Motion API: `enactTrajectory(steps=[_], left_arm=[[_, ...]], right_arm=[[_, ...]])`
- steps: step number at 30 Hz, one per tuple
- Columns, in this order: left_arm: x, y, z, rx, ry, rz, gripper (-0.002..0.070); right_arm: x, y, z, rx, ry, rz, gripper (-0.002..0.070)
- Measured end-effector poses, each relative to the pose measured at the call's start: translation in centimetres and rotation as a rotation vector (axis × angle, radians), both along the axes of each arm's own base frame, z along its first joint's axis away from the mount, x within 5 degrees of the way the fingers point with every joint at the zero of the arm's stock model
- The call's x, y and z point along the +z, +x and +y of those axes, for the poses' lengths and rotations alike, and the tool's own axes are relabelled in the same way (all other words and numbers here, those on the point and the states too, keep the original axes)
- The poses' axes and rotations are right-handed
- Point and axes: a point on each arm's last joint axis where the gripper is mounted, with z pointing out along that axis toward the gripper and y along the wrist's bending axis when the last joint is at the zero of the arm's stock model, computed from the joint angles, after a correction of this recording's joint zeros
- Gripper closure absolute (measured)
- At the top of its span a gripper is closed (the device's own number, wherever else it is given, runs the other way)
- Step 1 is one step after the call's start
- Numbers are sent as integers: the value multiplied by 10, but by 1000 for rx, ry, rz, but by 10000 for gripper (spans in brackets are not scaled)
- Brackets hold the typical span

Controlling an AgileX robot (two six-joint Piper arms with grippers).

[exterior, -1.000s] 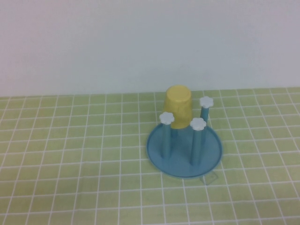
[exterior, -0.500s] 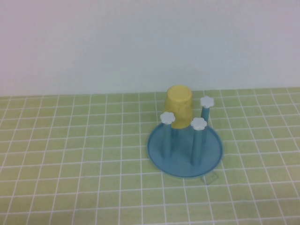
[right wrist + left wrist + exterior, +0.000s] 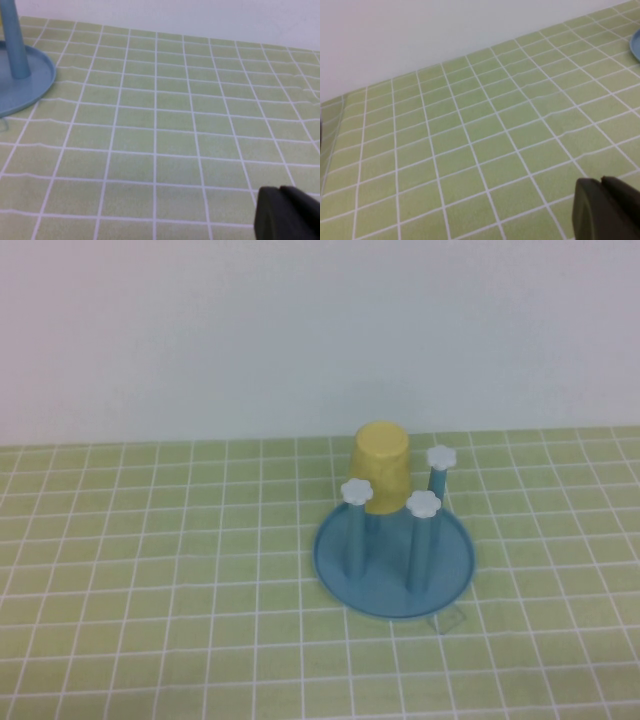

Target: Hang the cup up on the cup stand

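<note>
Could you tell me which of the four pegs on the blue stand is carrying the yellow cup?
The back-left peg: the cup sits inverted over it, hiding its cap; the other three show white caps.

Left hand (image 3: pixel 607 210): only corner of body visible in left wrist view, black, matte, blocky, rounded edge, faint vertical seam splitting it into two parts. Right hand (image 3: pixel 290 214): same in right wrist view, black matte block, rounded top corner, seam near its middle. No cables, screws or markings visible. Neither arm visible in high view
</note>
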Motion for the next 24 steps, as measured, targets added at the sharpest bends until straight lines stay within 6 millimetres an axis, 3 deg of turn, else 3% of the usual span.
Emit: enactTrajectory(steps=[9, 24], left_arm=[[-2, 1, 12, 168, -112, 34, 676], [-1, 1, 12, 160, -88, 14, 676]], right_arm=[[0, 0, 0, -9, 0, 0, 678], [0, 0, 0, -9, 0, 0, 678]])
